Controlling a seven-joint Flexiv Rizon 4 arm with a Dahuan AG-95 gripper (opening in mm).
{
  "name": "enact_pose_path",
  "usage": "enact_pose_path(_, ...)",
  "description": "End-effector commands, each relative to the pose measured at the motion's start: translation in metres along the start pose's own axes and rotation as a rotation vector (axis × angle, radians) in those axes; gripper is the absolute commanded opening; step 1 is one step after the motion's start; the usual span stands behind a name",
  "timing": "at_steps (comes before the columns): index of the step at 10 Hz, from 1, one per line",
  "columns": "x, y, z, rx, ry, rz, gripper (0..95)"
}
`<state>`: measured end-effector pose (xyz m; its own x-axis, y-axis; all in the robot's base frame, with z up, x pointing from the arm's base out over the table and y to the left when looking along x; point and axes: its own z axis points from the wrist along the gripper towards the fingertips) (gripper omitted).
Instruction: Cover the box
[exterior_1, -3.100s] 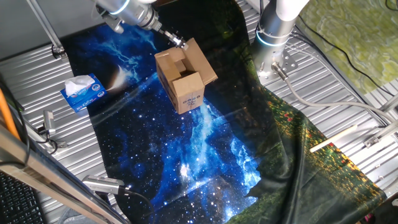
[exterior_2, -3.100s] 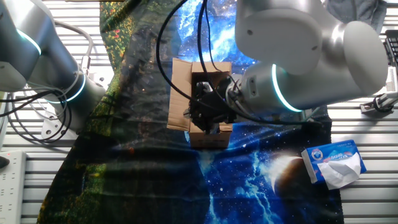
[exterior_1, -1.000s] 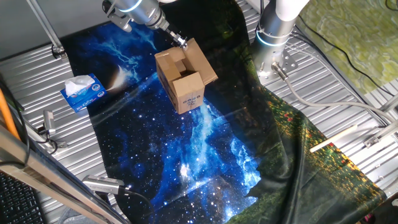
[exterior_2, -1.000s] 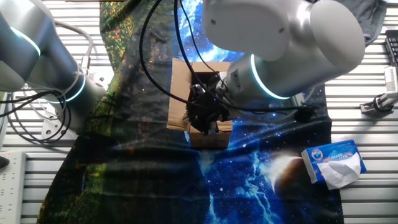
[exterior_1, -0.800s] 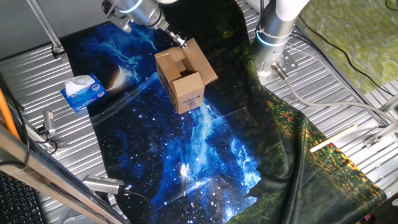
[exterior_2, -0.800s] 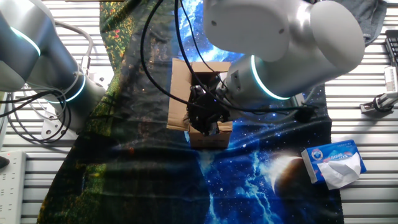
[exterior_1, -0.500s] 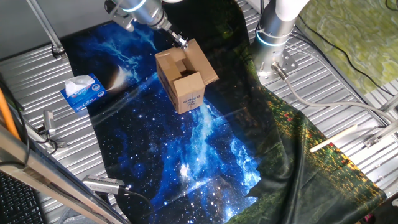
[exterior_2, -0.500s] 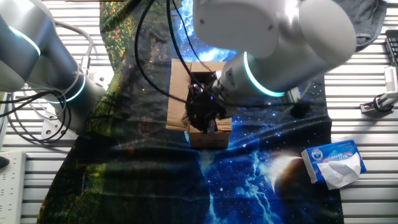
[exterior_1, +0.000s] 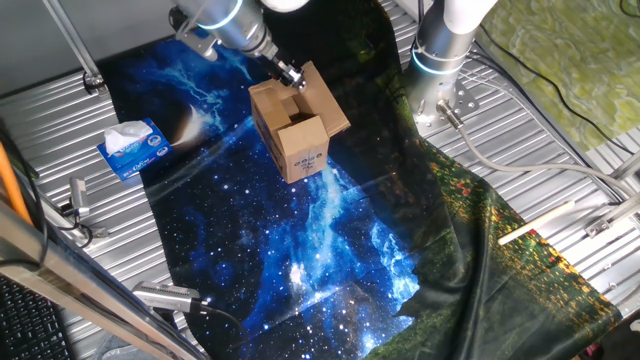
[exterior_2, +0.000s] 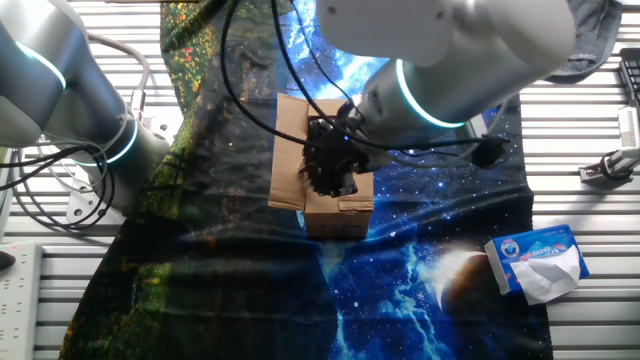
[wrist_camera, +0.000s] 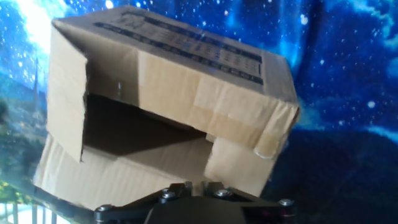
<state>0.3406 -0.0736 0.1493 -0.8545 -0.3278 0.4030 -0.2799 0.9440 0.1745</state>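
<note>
The box (exterior_1: 300, 143) is a small brown carton with dark printing on its near side, standing on the starry blue cloth (exterior_1: 300, 250). Its top is partly folded in, with a dark gap left in the middle, and one flap (exterior_1: 328, 100) still leans outward on the right. My gripper (exterior_1: 290, 74) is shut, its tip down at the far edge of the box top against the flaps. In the other fixed view the gripper (exterior_2: 328, 170) hides the opening of the box (exterior_2: 288, 150). In the hand view the box (wrist_camera: 186, 93) fills the frame just beyond my gripper (wrist_camera: 193, 186).
A blue and white tissue box (exterior_1: 133, 148) lies on the cloth to the left, also seen as the tissue box (exterior_2: 537, 260). A second arm's base (exterior_1: 440, 50) stands at the back right. Ribbed metal table (exterior_1: 560, 150) surrounds the cloth, with cables along its right side.
My gripper has shifted a little lower and closer onto the box top, and the arm above it has swung slightly. The box has stayed in place.
</note>
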Motion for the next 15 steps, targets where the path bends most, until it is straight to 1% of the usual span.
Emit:
enact_pose_path(1,-0.004,0.006,-0.002,0.011,0.001,0.01,19.0)
enact_pose_path(2,-0.005,0.007,-0.002,0.026,0.004,0.017,19.0)
enact_pose_path(4,-0.007,0.01,0.0,0.04,-0.032,0.029,19.0)
enact_pose_path(7,-0.011,0.018,-0.002,0.072,-0.143,0.08,19.0)
enact_pose_path(8,-0.012,0.021,-0.003,0.083,-0.191,0.095,19.0)
enact_pose_path(9,-0.013,0.023,-0.004,0.088,-0.219,0.099,19.0)
enact_pose_path(10,-0.014,0.027,-0.005,0.091,-0.225,0.103,0.0)
enact_pose_path(12,-0.016,0.029,-0.002,0.092,-0.229,0.098,0.0)
enact_pose_path(13,-0.018,0.029,-0.001,0.097,-0.235,0.09,0.0)
enact_pose_path(15,-0.02,0.033,0.001,0.112,-0.261,0.083,0.0)
